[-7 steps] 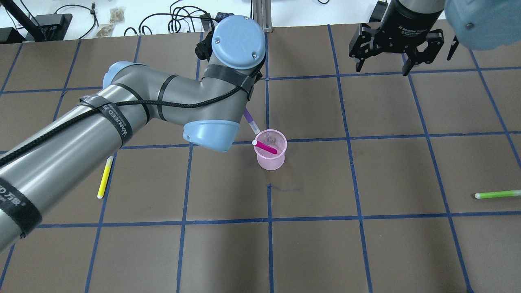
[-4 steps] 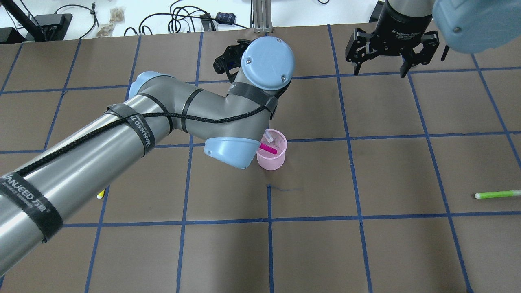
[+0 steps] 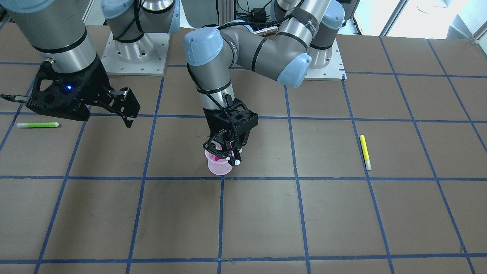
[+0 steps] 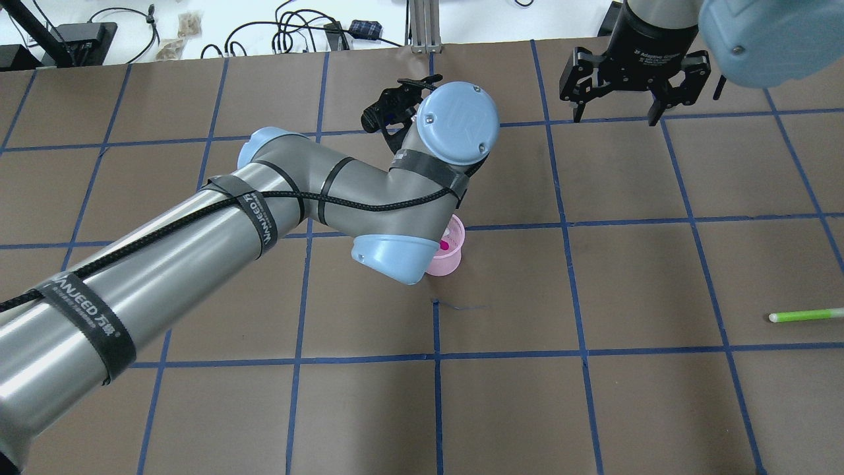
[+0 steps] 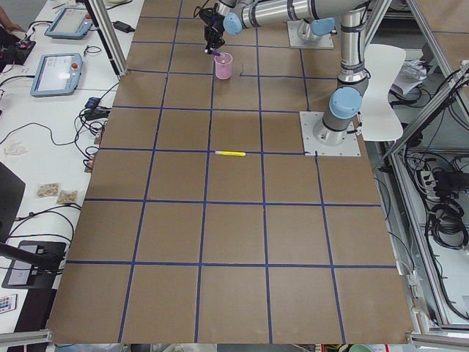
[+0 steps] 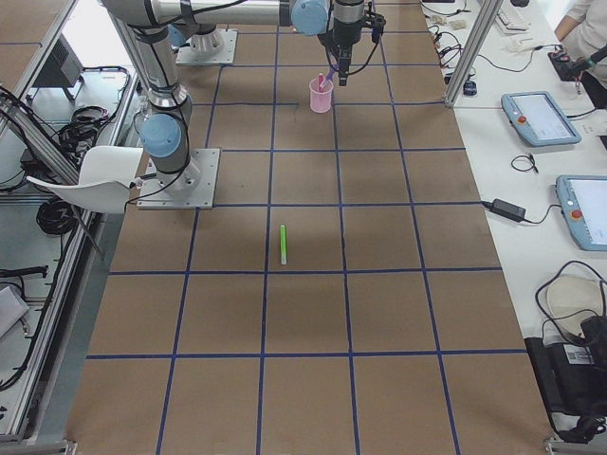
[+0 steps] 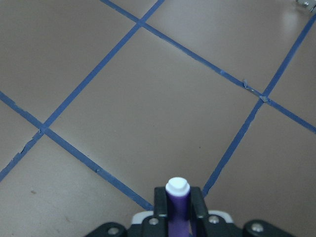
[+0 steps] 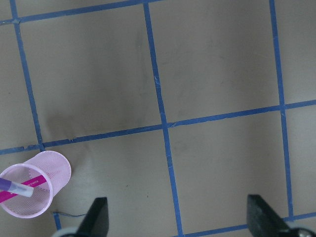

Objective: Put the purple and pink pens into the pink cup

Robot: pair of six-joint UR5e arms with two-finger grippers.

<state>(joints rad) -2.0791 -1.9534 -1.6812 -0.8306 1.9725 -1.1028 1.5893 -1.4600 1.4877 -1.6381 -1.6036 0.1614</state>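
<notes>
The pink mesh cup point(image 4: 453, 262) stands upright mid-table, also in the front view point(image 3: 218, 168) and the right wrist view point(image 8: 49, 195). The pink pen point(image 8: 40, 182) leans inside it. My left gripper point(image 3: 228, 151) hangs right above the cup, shut on the purple pen point(image 7: 177, 189). The pen is tilted, and its clear lower end point(image 8: 14, 186) reaches over the cup's mouth. In the overhead view my left wrist hides this gripper and pen. My right gripper point(image 4: 618, 117) is open and empty, hovering at the far right, well away from the cup.
A yellow pen point(image 3: 365, 151) lies on the robot's left side of the brown mat. A green pen point(image 4: 804, 315) lies near the right edge. Cables and boxes sit beyond the table's far edge.
My left arm has swung right, carrying the purple pen from beside the cup to over its mouth. It now covers most of the cup from overhead. The right gripper barely moved.
</notes>
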